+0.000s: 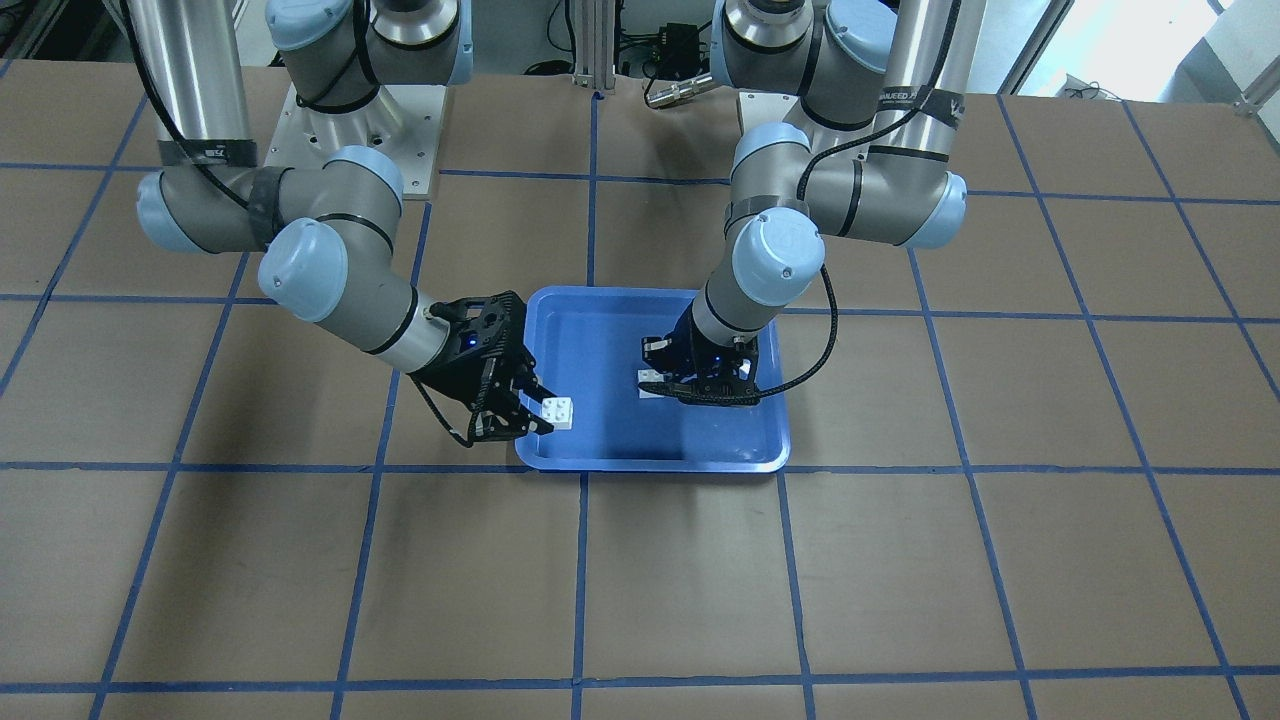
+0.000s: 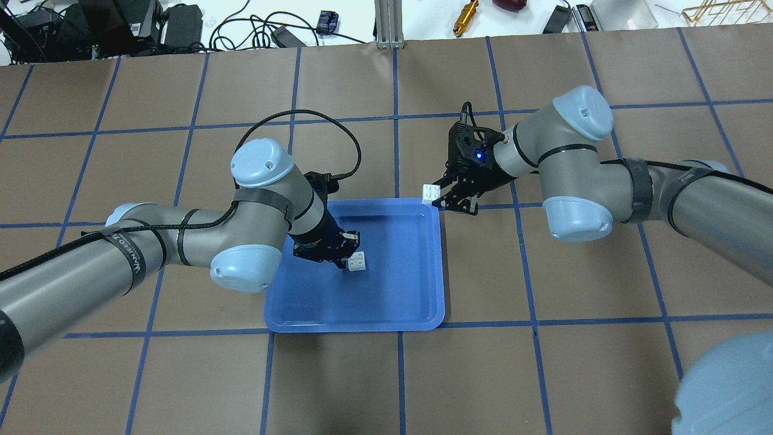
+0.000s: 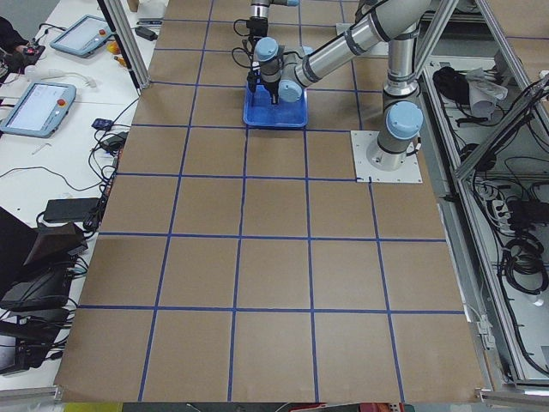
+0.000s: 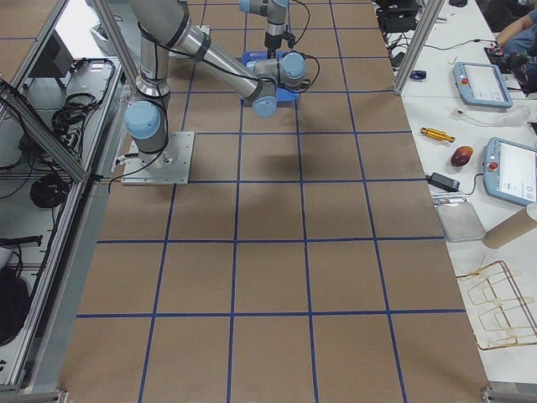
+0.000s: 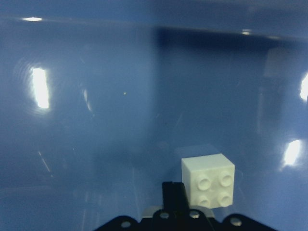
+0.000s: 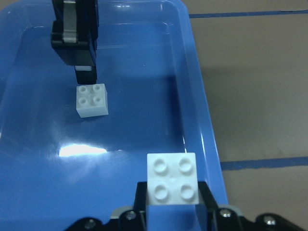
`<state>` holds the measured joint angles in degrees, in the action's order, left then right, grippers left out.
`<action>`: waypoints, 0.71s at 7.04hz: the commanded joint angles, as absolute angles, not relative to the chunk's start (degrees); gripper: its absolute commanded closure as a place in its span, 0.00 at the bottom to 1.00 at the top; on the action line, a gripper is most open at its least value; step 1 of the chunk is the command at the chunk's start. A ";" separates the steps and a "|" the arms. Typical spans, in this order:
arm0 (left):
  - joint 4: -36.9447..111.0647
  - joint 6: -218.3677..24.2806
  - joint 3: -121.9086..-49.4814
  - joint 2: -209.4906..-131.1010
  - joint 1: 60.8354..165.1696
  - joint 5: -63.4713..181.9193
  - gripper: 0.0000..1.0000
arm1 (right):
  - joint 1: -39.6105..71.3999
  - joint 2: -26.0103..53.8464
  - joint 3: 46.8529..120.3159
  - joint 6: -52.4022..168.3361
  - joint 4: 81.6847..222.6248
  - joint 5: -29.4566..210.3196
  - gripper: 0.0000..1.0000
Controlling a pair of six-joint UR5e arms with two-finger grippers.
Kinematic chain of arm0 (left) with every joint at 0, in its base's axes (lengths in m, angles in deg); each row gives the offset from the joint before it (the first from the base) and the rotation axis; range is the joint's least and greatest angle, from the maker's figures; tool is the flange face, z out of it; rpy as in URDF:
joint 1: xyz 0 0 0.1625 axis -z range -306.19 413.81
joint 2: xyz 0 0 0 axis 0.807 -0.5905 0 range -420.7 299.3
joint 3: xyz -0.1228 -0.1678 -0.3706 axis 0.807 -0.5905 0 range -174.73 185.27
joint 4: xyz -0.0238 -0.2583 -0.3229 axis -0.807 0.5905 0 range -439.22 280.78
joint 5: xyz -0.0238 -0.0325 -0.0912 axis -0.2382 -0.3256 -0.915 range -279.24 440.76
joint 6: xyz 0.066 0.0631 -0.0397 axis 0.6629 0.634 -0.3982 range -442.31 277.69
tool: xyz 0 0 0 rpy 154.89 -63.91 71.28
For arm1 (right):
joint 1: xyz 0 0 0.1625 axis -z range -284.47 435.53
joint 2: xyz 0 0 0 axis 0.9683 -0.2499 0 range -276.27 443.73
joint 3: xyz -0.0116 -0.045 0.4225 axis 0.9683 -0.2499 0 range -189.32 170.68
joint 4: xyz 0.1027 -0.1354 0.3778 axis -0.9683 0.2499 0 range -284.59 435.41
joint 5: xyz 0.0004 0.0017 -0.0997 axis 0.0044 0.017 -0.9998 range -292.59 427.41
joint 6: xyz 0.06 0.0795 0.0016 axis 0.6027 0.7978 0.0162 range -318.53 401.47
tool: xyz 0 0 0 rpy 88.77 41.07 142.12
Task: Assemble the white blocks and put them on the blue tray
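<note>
My right gripper (image 2: 439, 199) is clamped on the held white block (image 2: 431, 192), studs up, above the far right corner of the blue tray (image 2: 416, 302) at the middle of the table (image 2: 543, 374). The resting white block (image 2: 357, 261) sits studs up on the tray floor. My left gripper (image 2: 345, 255), jaws drawn together on nothing, stands just beside it (probably to steady it). I judge that stacking comes next.

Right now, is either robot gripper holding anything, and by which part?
The right gripper pinches a white block by two opposite sides. The left gripper holds nothing; a second block lies beside it in the blue tray.
</note>
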<state>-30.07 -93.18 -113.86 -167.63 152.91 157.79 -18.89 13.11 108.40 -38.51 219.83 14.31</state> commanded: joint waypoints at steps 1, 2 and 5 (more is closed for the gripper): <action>-30.00 -93.47 -114.08 -167.40 152.95 157.75 1.00 | -22.63 13.06 109.33 -32.04 222.62 12.84 1.00; -30.00 -93.48 -114.52 -167.23 152.95 157.75 1.00 | -23.69 13.41 109.33 -31.05 222.54 10.74 1.00; -31.48 -93.47 -114.35 -168.62 152.95 157.31 1.00 | -25.46 14.11 110.20 -29.11 222.71 10.46 0.99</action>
